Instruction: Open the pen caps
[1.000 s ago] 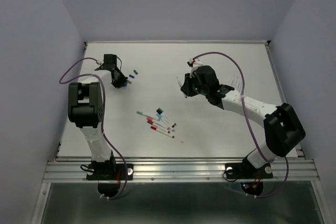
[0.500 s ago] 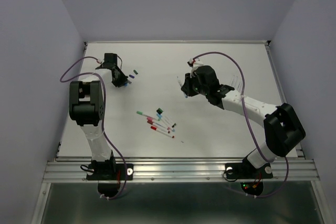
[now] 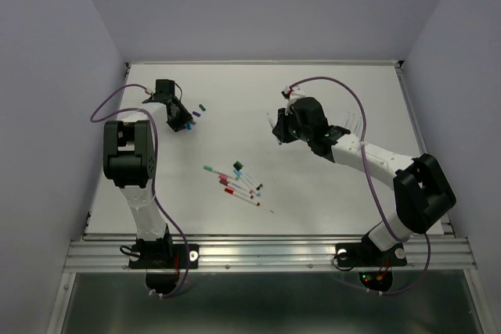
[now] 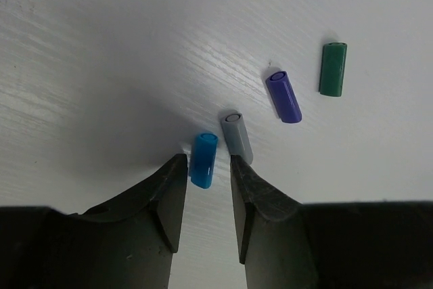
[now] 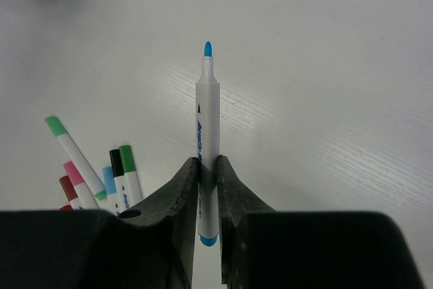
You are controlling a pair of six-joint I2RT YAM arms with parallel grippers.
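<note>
My left gripper (image 4: 207,167) is open at the table's far left (image 3: 182,123). A blue cap (image 4: 203,160) lies on the table between its fingertips, close to the left finger. A grey cap (image 4: 237,137), a purple cap (image 4: 283,97) and a green cap (image 4: 333,69) lie just beyond it. My right gripper (image 5: 208,162) is shut on a white pen (image 5: 208,126) with a bare blue tip pointing away, held above the table right of centre (image 3: 275,132). Several capped pens (image 3: 235,181) lie in a loose pile mid-table and also show in the right wrist view (image 5: 101,174).
The white table (image 3: 352,91) has a raised rim along its back and sides. The purple walls stand close behind it. The left arm's base column (image 3: 129,162) rises near the table's left edge.
My right gripper has shifted slightly back and right with the pen. My left gripper has barely moved beside the loose caps.
</note>
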